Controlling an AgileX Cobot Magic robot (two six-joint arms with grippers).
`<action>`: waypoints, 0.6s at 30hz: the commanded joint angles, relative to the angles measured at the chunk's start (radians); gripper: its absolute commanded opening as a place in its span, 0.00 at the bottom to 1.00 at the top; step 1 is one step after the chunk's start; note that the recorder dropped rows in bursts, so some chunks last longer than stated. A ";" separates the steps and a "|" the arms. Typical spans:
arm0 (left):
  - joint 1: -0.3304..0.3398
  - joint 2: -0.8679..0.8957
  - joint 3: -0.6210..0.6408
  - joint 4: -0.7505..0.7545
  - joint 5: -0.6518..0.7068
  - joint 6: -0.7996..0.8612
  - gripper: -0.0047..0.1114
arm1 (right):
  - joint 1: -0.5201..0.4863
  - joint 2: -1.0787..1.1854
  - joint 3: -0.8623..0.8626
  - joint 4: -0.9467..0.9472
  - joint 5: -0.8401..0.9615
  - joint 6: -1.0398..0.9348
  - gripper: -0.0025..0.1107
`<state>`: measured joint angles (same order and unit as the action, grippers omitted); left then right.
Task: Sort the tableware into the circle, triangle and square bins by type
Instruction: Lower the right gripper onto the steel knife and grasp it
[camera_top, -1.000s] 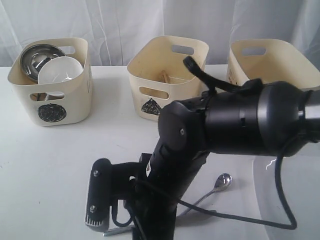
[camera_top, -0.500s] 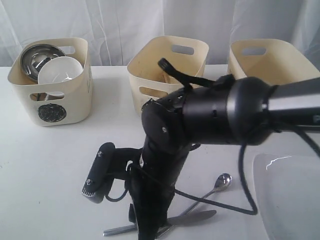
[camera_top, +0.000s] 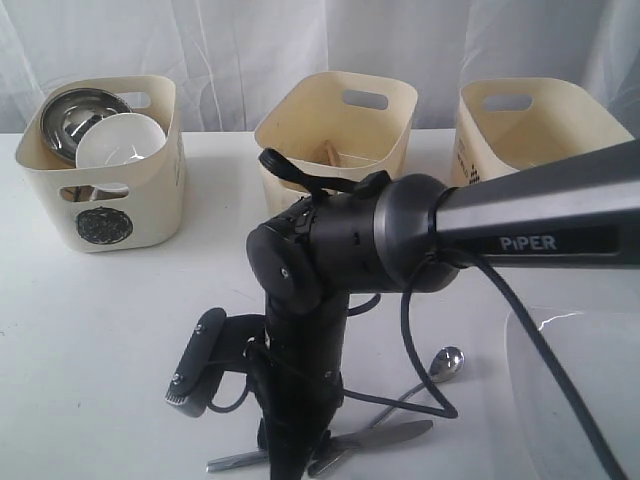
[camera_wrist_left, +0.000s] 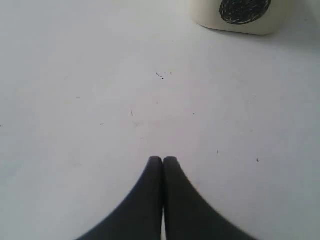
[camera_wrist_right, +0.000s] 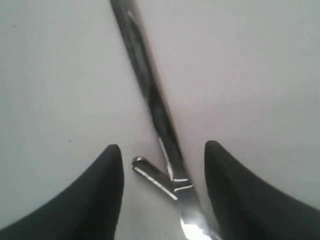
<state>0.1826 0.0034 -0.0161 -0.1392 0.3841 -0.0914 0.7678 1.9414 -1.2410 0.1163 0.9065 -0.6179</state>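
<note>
My right gripper (camera_top: 290, 458) reaches across to the table's front middle and points down over a steel knife (camera_top: 385, 433). In the right wrist view it (camera_wrist_right: 162, 148) is open, its fingers on either side of the knife (camera_wrist_right: 150, 95) where a spoon handle tip (camera_wrist_right: 150, 175) crosses it. The spoon bowl (camera_top: 446, 362) lies behind. My left gripper (camera_wrist_left: 163, 159) is shut and empty above bare table near the circle bin (camera_wrist_left: 240, 15). That circle bin (camera_top: 100, 190) holds a steel bowl (camera_top: 80, 115) and a white bowl (camera_top: 120, 140). The triangle bin (camera_top: 335, 150) holds chopsticks (camera_top: 330, 152). The square bin (camera_top: 540, 125) stands at the back right. No fork shows.
The large white plate (camera_top: 580, 400) lies at the front right, close to the right arm's cable. The black right arm (camera_top: 400, 235) spans the middle of the exterior view and hides part of the table. A white curtain hangs behind the bins.
The right arm has swung leftward and its gripper has come down over the knife. More of the knife, spoon and plate shows now. The bins have not moved.
</note>
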 joint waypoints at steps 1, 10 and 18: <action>-0.008 -0.003 0.010 0.003 0.037 0.001 0.04 | 0.000 -0.003 -0.004 -0.025 -0.114 0.005 0.44; -0.008 -0.003 0.010 0.003 0.037 0.001 0.04 | 0.000 0.043 -0.002 -0.012 -0.076 0.005 0.44; -0.008 -0.003 0.010 0.003 0.037 0.001 0.04 | 0.000 0.117 -0.002 -0.016 -0.060 -0.012 0.15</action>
<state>0.1826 0.0034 -0.0161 -0.1392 0.3841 -0.0914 0.7678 2.0114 -1.2574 0.0781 0.8341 -0.6197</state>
